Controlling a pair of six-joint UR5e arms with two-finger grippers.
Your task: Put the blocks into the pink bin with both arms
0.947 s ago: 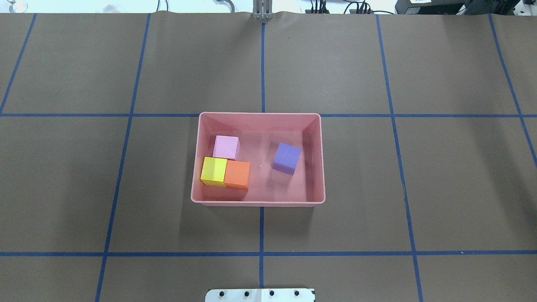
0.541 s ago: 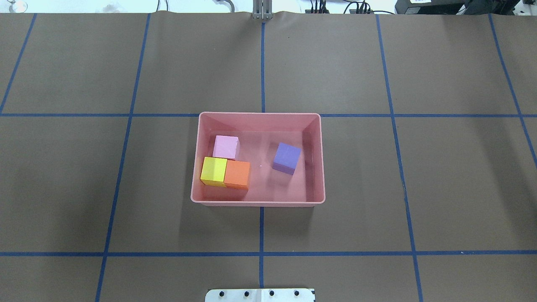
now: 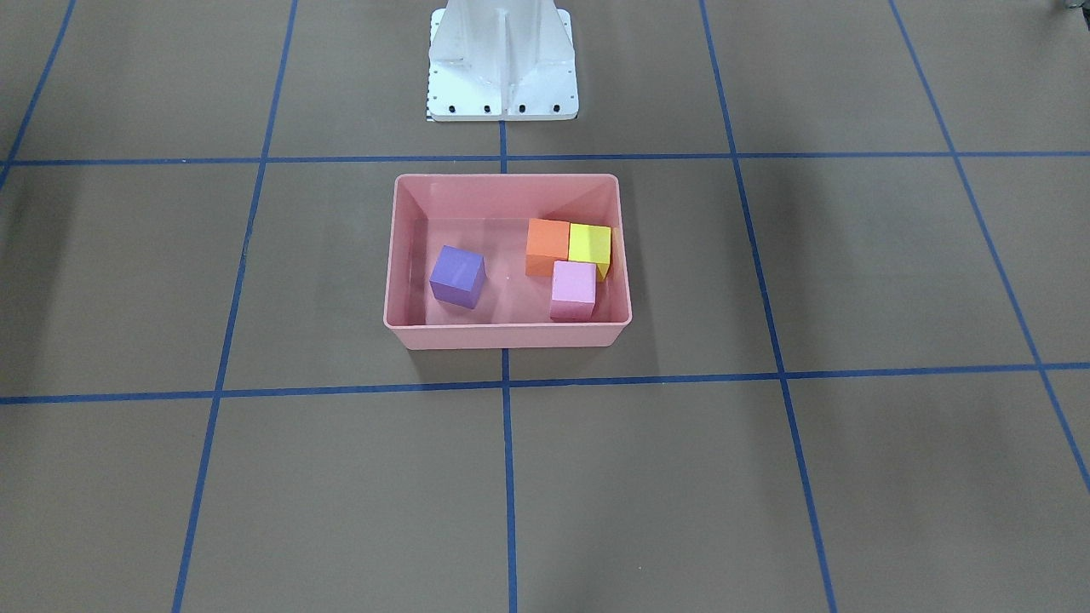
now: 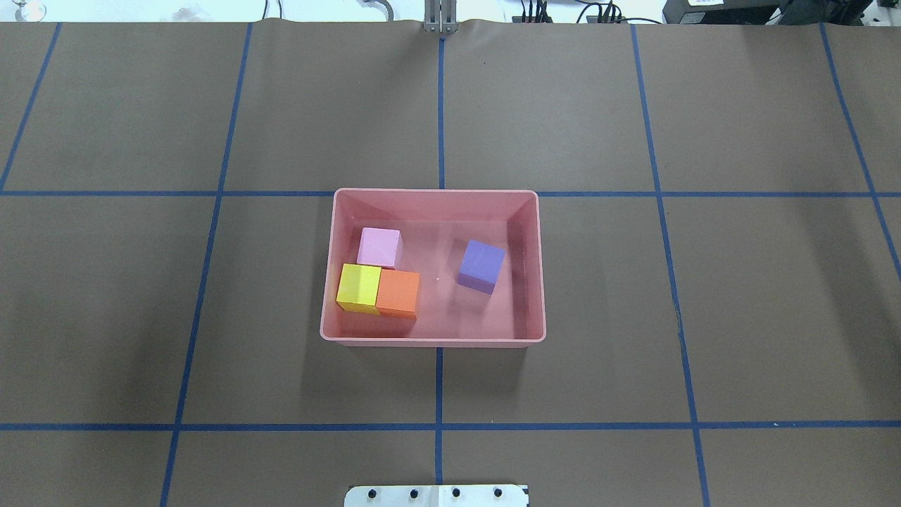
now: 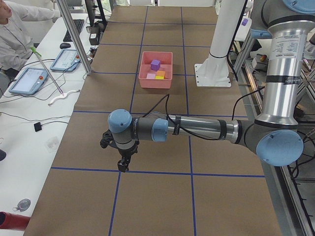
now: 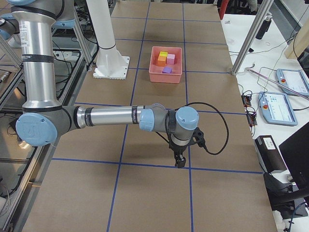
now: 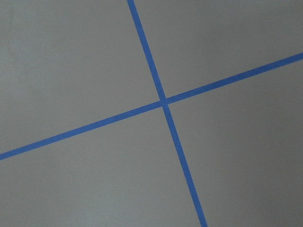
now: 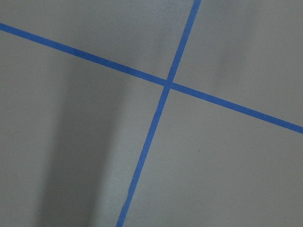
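The pink bin (image 4: 433,191) stands at the table's middle and also shows in the front-facing view (image 3: 507,176). All four blocks lie inside it. The light pink block (image 4: 379,247), yellow block (image 4: 358,287) and orange block (image 4: 398,293) sit clustered at its left end. The purple block (image 4: 481,265) sits apart at the right. My left gripper (image 5: 121,164) shows only in the exterior left view, far from the bin and pointing down over the table. My right gripper (image 6: 179,162) shows only in the exterior right view, likewise far off. I cannot tell whether either is open or shut.
The white pedestal base (image 3: 502,60) stands behind the bin on the robot's side. Blue tape lines cross the brown table. Metal posts (image 5: 74,34), tablets (image 5: 27,81) and a seated person (image 5: 12,29) are at the operators' bench.
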